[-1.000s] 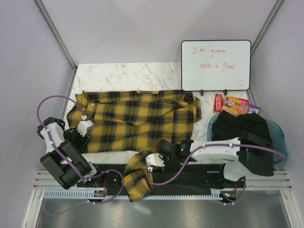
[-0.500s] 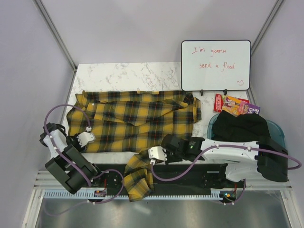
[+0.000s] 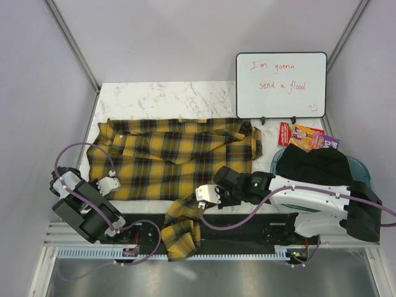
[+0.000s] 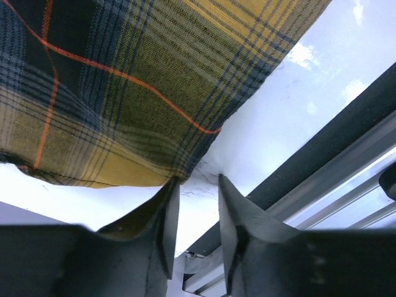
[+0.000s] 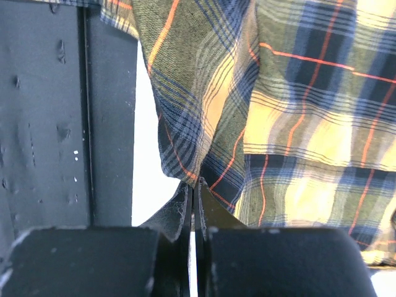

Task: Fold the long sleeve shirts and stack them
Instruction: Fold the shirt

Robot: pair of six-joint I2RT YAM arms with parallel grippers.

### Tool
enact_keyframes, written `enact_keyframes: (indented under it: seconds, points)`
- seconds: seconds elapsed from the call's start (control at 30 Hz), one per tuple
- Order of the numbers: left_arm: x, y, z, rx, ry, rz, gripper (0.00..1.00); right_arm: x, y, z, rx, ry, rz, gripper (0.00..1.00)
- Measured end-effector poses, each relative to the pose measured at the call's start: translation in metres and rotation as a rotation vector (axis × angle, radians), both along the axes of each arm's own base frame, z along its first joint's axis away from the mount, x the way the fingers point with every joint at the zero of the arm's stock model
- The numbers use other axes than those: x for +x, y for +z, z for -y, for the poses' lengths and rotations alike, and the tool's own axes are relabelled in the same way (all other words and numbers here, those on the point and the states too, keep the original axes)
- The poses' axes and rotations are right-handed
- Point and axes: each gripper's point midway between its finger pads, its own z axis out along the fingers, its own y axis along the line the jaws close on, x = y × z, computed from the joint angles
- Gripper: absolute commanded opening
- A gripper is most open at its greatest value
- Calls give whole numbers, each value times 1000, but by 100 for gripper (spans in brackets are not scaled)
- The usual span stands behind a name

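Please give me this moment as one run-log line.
shirt: spread flat, sleeve over near edge | left tool: open, beside hem | right tool: shut on shirt

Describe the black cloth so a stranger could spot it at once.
Find the whiteboard at the far right of the table. Nearer than it sits a blue tub, and the black cloth is heaped inside: plain and dark, unlike the yellow plaid shirt to its left.
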Motion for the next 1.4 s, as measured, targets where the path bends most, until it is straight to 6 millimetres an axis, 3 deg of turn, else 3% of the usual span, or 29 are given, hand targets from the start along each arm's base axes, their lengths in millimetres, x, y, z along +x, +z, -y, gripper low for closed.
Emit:
enact_keyframes:
  seconds: [0.1, 0.27, 0.43, 0.63, 0.9, 1.17, 1.4]
  points:
    - [-2, 0, 1, 12, -3, 5, 27, 2, 7, 4, 12, 7, 13, 0]
    - [-4, 0, 2, 18, 0, 14, 2, 4, 14, 7, 32, 0, 19, 0]
    - [-2, 7, 2, -7, 7, 19, 2, 6, 16, 11, 39, -9, 11, 0]
    - [10, 32, -2, -43, 14, 51, 2, 11, 20, 14, 55, -28, 18, 0]
    - [8, 41, 15, -121, 18, 53, 2, 22, 27, 21, 75, -71, 32, 0]
    - [66, 101, -12, -176, 50, 230, 2, 46, 47, 27, 119, -128, 79, 0]
    - [87, 117, -3, -245, 102, 300, 2, 83, 69, 28, 144, -177, 123, 0]
